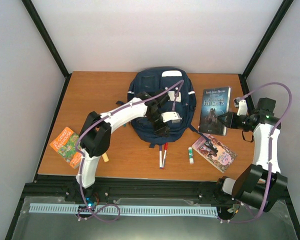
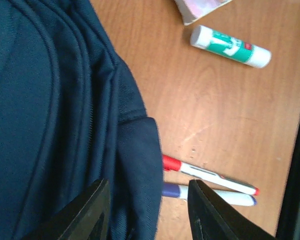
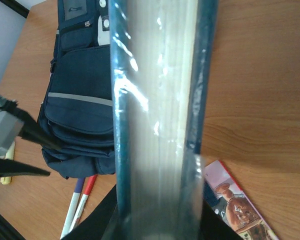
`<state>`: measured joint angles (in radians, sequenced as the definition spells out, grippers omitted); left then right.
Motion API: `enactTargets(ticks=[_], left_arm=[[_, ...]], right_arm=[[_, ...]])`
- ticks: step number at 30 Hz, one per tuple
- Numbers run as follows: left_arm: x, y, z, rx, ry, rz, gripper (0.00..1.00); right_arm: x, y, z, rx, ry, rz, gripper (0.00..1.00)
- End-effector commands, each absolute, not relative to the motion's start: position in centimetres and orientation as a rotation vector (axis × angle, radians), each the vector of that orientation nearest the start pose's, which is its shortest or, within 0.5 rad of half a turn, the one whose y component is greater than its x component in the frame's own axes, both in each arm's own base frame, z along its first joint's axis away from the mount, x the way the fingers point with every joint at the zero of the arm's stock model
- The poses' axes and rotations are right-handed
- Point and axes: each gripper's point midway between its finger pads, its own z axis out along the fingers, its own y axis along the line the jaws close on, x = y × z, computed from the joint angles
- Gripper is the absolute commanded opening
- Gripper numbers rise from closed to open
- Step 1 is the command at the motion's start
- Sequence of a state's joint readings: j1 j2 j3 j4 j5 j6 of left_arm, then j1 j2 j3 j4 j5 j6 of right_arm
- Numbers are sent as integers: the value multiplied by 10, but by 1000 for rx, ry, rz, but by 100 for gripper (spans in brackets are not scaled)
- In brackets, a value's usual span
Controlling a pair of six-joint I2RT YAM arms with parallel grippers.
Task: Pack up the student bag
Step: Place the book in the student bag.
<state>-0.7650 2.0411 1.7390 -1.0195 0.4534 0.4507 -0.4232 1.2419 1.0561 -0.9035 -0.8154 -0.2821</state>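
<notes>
The student bag (image 1: 160, 97), navy with thin pale stripes, lies flat at the table's back centre. My left gripper (image 1: 162, 125) hovers over its near edge. In the left wrist view the left gripper (image 2: 147, 210) is open, its jaws straddling a fold of the bag's fabric (image 2: 137, 165); the right finger stands apart from the fold. My right gripper (image 1: 229, 120) is shut on a dark blue book (image 1: 215, 110), right of the bag. The book (image 3: 160, 115) shows edge-on in the right wrist view, pages between glossy covers, gripped low down by the right gripper (image 3: 157, 225).
A red pen (image 2: 205, 174) and a blue pen (image 2: 215, 196) lie just beside the bag's near edge. A glue stick (image 1: 191, 155) and a pink book (image 1: 214, 151) lie at the front right. An orange book (image 1: 66, 145) lies at the front left.
</notes>
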Motion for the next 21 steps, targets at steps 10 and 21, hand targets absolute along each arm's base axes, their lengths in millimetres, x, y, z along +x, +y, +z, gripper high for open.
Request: enactTargets(ticks=[10, 21], left_arm=[[307, -368, 79, 1735, 2317, -516, 41], [300, -383, 91, 1787, 2266, -649, 46]], right_arm=[[300, 3, 237, -154, 2185, 691, 3], [296, 5, 230, -129, 2188, 714, 3]])
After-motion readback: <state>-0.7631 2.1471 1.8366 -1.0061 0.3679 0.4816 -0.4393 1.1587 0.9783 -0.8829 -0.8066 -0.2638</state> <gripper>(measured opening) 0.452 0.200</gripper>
